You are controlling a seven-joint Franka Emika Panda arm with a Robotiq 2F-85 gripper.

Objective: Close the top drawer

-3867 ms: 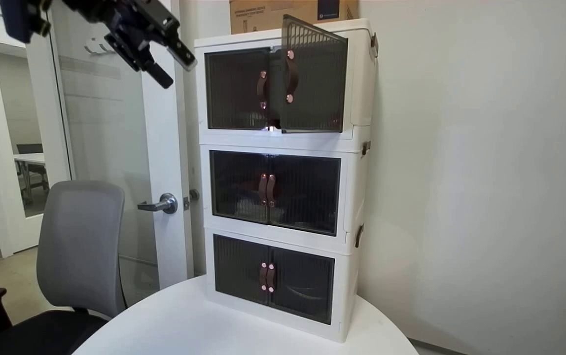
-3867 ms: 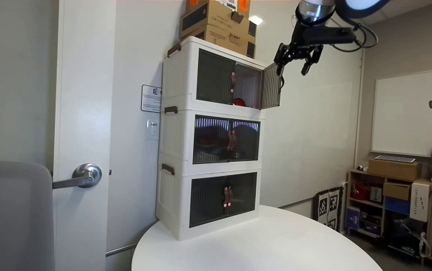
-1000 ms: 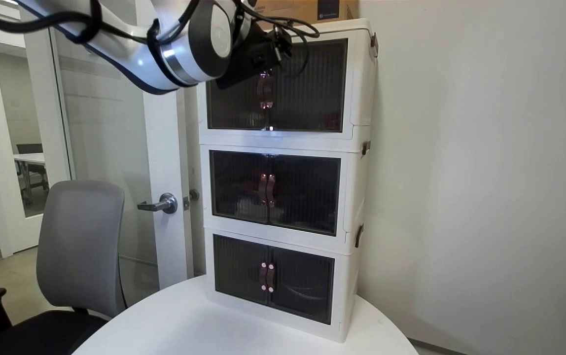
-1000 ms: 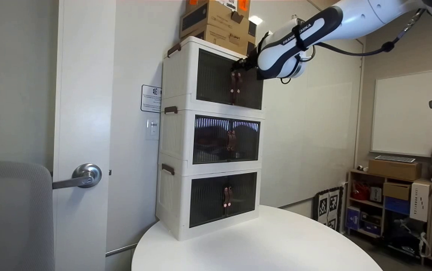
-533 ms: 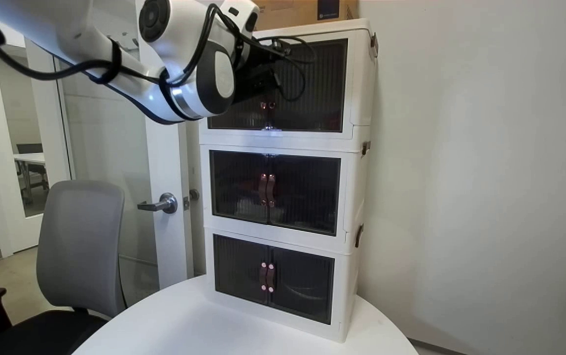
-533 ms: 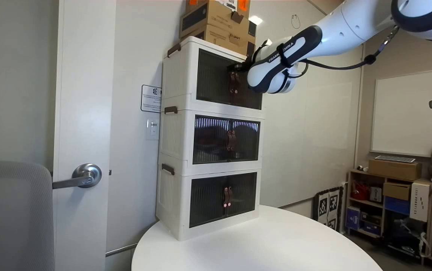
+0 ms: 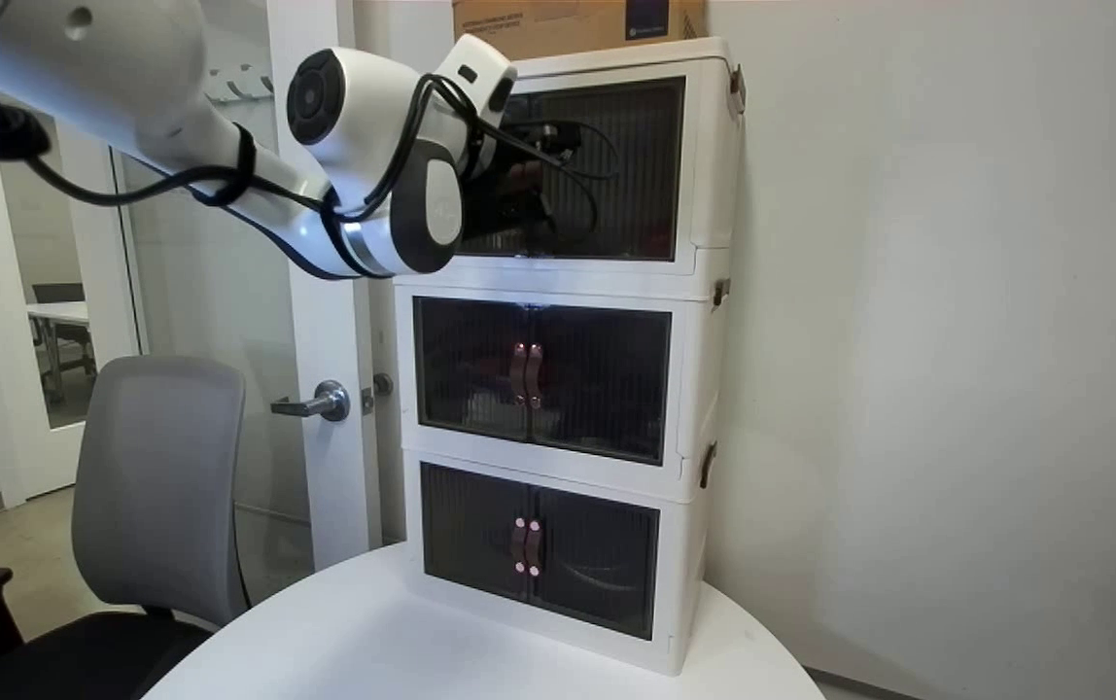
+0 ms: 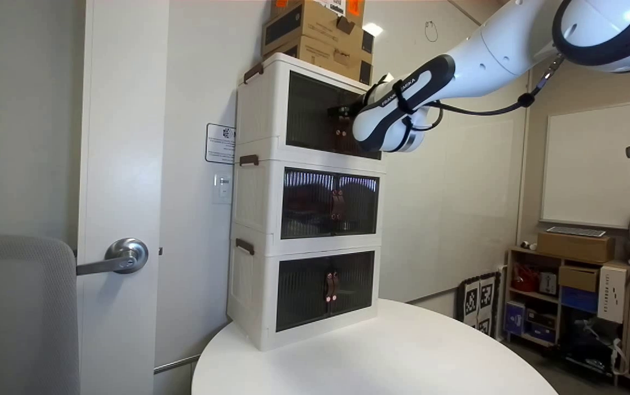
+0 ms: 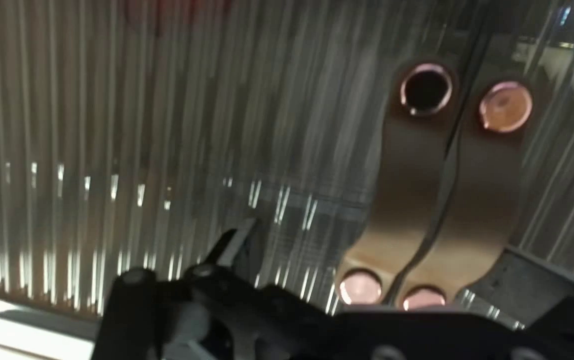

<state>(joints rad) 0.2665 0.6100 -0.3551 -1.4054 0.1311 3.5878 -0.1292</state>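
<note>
The top drawer's dark ribbed doors (image 7: pixel 616 185) lie flush with the white frame in both exterior views, though the arm hides part of them. In an exterior view the left-hand door (image 8: pixel 312 112) shows beside the black gripper (image 8: pixel 342 111), which is at the front near the middle seam. In the wrist view two brown strap handles (image 9: pixel 412 170) with coppery studs hang side by side along the narrow seam. The gripper (image 9: pixel 387 250) has its fingers spread wide at either side of the handles' lower ends. Nothing shows between the fingers but the handles. Whether it touches the doors cannot be told.
Two matching compartments, the middle (image 7: pixel 597 379) and bottom (image 7: pixel 597 564), are shut below. The cabinet stands on a round white table (image 8: pixel 403 351). Cardboard boxes (image 8: pixel 326 38) sit on top. A grey chair (image 7: pixel 159 476) and a door handle (image 7: pixel 325 401) are to one side.
The top right-hand door stood swung out 3.9 s ago and was nearly flush by 1.0 s ago. Since then the arm has lowered a little in front of the top doors, towards the handles.
</note>
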